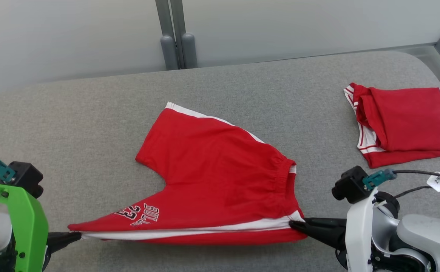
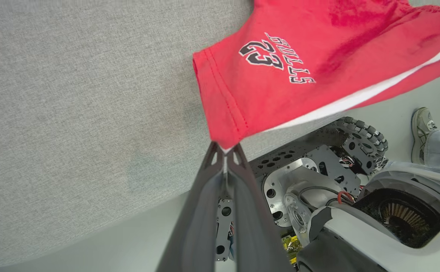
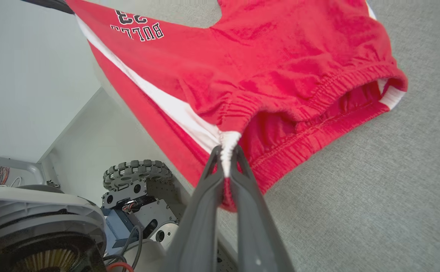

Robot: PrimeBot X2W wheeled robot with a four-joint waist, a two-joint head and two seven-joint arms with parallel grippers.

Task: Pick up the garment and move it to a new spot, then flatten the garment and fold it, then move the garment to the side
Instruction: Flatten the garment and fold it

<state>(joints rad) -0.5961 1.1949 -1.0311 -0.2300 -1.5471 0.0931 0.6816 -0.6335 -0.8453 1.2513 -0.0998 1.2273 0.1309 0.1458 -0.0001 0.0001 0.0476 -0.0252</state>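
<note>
The garment is a pair of red shorts with white side stripes and a "BULLS 23" print, spread on the grey table. Its near edge is lifted and stretched taut between my two grippers. My left gripper is shut on the leg hem corner at the lower left; the left wrist view shows the shorts pinched at my left gripper. At the lower right, my right gripper is shut on the waistband's white stripe end. In the right wrist view the garment is clamped by my right gripper.
A second red garment, folded, lies at the table's far right. Grey posts stand behind the table's back edge. My wheeled base and a person's shoe sit below the table's near edge.
</note>
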